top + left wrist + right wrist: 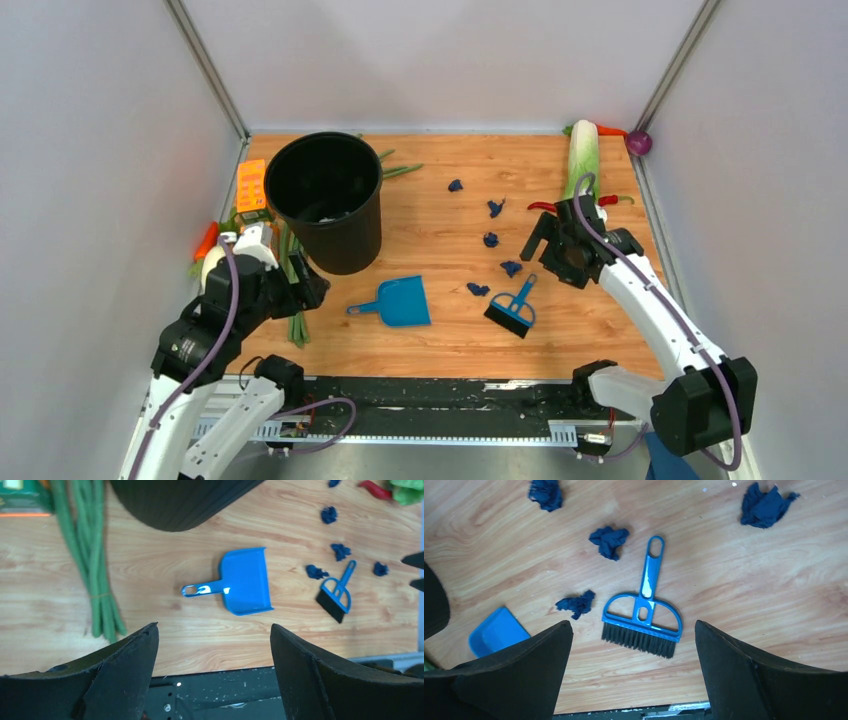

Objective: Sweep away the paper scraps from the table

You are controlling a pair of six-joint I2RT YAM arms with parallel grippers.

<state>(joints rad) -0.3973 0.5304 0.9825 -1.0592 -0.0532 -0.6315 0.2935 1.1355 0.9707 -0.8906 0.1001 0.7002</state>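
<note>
Several dark navy paper scraps (491, 239) lie scattered on the wood table (440, 345), right of centre. They also show in the right wrist view (609, 541) and the left wrist view (340, 551). A blue hand brush (513, 310) lies flat by the nearest scraps, and it shows in the right wrist view (642, 617). A light blue dustpan (400, 301) lies to its left. My right gripper (543, 248) hovers open and empty above the brush and scraps (632, 625). My left gripper (312, 290) (213, 627) is open and empty at the left, apart from the dustpan.
A tall black bin (325, 200) stands at the back left. Green beans (295, 310), an orange packet (251, 185) and a carrot (206, 240) lie by the left wall. A leafy vegetable (583, 155), a red chilli (541, 206) and a purple ball (640, 142) lie at the back right. A black rail (430, 395) runs along the near edge.
</note>
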